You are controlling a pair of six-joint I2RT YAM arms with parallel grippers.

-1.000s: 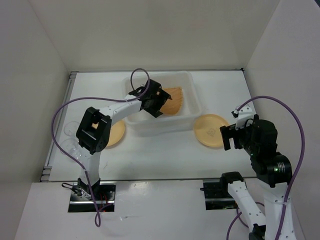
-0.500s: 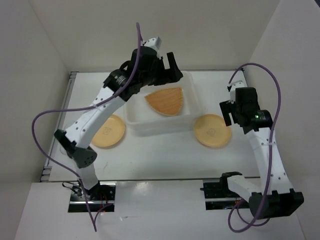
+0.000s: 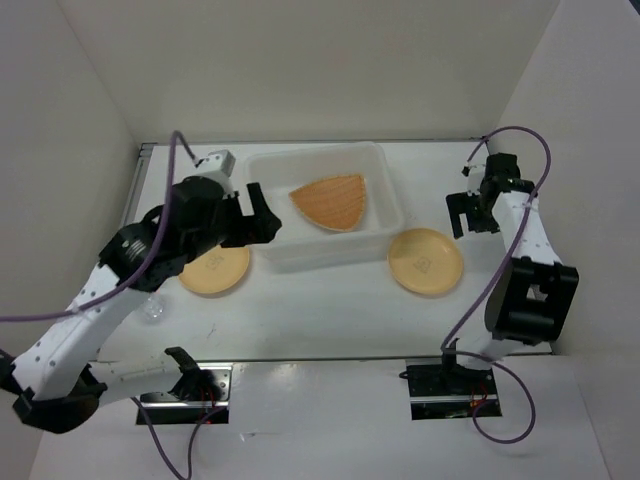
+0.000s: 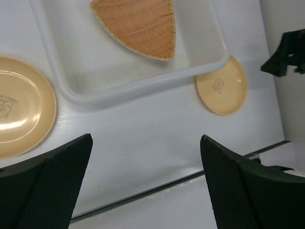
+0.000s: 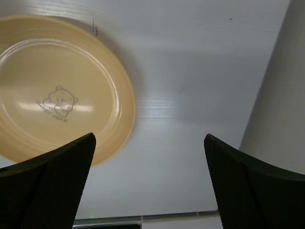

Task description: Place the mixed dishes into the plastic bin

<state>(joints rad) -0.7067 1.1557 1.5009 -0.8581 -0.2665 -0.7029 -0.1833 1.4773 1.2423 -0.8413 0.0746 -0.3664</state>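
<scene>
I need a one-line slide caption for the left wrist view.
Past the open left tool: orange woven dish inside the plastic bin, flanked by left plate and right plate outside it.

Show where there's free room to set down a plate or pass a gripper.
Free: the table strip in front of the bin, between the left plate and right plate; also the bin floor left of the orange dish. Crowded: the bin's left end, where the open left gripper hangs at the rim, with left plate and clear cup nearby.
</scene>
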